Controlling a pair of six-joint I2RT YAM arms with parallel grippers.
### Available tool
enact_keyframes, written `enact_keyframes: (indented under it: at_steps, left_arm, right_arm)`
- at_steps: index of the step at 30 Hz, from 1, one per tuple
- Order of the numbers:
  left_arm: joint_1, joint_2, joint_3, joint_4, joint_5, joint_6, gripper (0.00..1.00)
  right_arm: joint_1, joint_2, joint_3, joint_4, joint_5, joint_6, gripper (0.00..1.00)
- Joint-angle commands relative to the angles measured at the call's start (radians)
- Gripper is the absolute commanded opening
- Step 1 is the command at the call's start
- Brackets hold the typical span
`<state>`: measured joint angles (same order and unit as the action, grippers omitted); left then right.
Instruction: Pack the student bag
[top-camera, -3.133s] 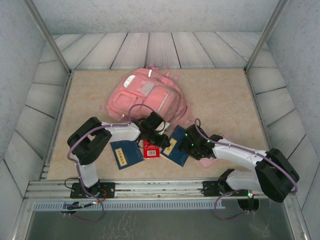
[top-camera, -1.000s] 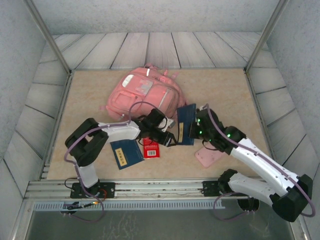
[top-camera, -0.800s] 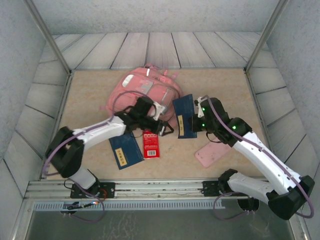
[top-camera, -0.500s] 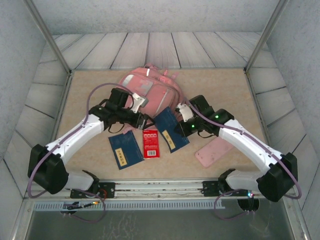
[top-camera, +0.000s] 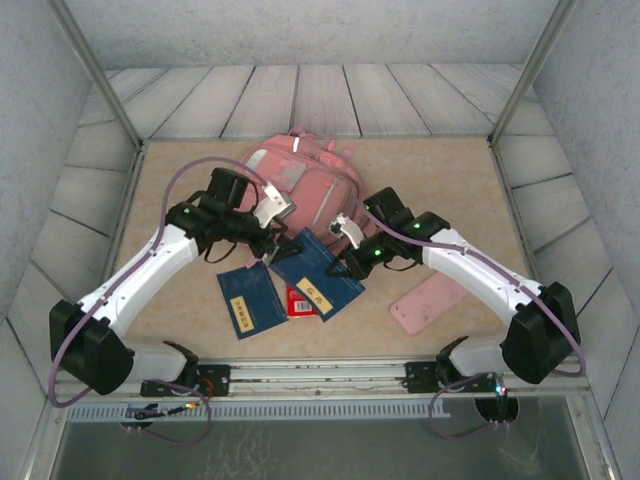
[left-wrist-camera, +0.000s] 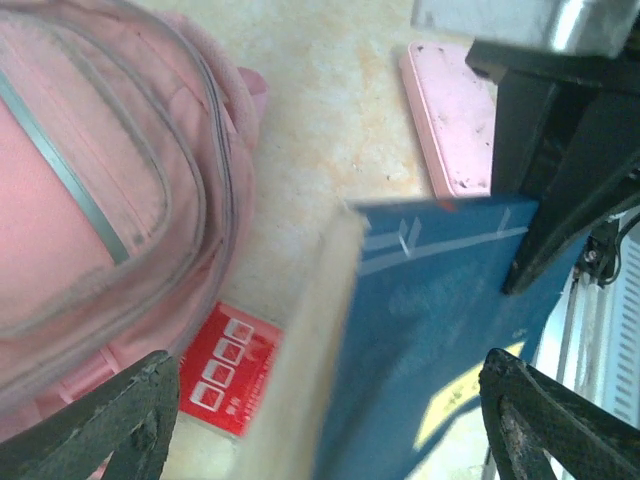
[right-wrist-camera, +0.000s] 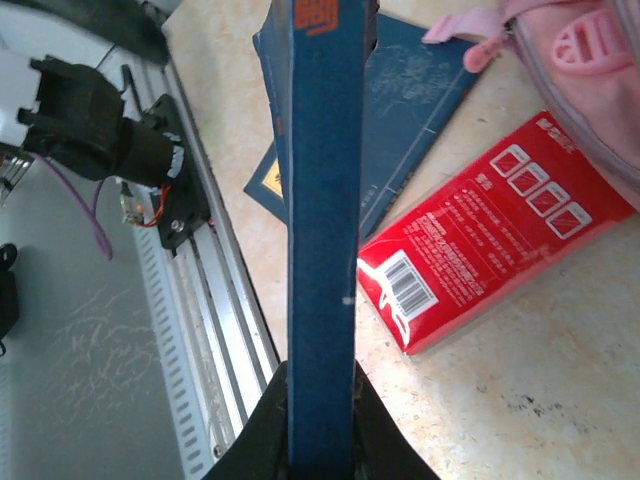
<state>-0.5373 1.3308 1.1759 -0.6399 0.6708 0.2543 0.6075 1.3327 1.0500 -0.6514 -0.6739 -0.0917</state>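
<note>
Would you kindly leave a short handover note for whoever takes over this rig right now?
Left pincer: open, empty, beside the bag.
Right pincer: shut on a blue book, held just in front of the bag.
Lying loose outside the bag: second blue book, red pack, pink case.
Done: one book gripped.
Left: get that book and the rest into the bag.

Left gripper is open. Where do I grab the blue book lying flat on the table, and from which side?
Grip the flat blue book at its left long edge, from above, on the left arm's side. It lies cover-up on the table; that edge looks free, while its right edge is crowded by the red packet and the second book the right gripper holds.
</note>
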Motion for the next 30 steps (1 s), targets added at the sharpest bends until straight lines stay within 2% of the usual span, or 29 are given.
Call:
enact_keyframes:
  at_steps: [1,6,9,12,15,20,28,30]
  left_arm:
    - [0.013,0.037,0.061,-0.102,0.044,0.129,0.8]
    - [0.017,0.103,0.14,-0.27,0.303,0.308,0.8]
    - [0.017,0.144,0.206,-0.424,0.377,0.445,0.79]
    - [0.017,0.147,0.211,-0.451,0.356,0.462,0.73]
    - [0.017,0.133,0.197,-0.426,0.334,0.436,0.56]
    - [0.017,0.112,0.18,-0.394,0.299,0.411,0.42]
    - [0.019,0.123,0.196,-0.383,0.264,0.388,0.13]
    - [0.019,0.128,0.2,-0.382,0.253,0.38,0.09]
  right_arm:
    - [0.0,-0.032,0.009,0.017,-0.13,-0.1,0.0]
    - [-0.001,-0.056,0.006,0.025,-0.211,-0.211,0.0]
    - [0.0,-0.043,0.029,0.024,-0.187,-0.247,0.0]
    - [-0.01,-0.043,0.034,0.023,-0.192,-0.293,0.0]
    - [-0.022,-0.052,0.025,0.038,-0.154,-0.3,0.0]
    - [-0.061,-0.068,0.033,0.024,-0.141,-0.323,0.0]
    - [-0.082,-0.074,0.039,0.04,-0.123,-0.327,0.0]
    - [-0.084,-0.069,0.038,0.052,-0.122,-0.321,0.02]
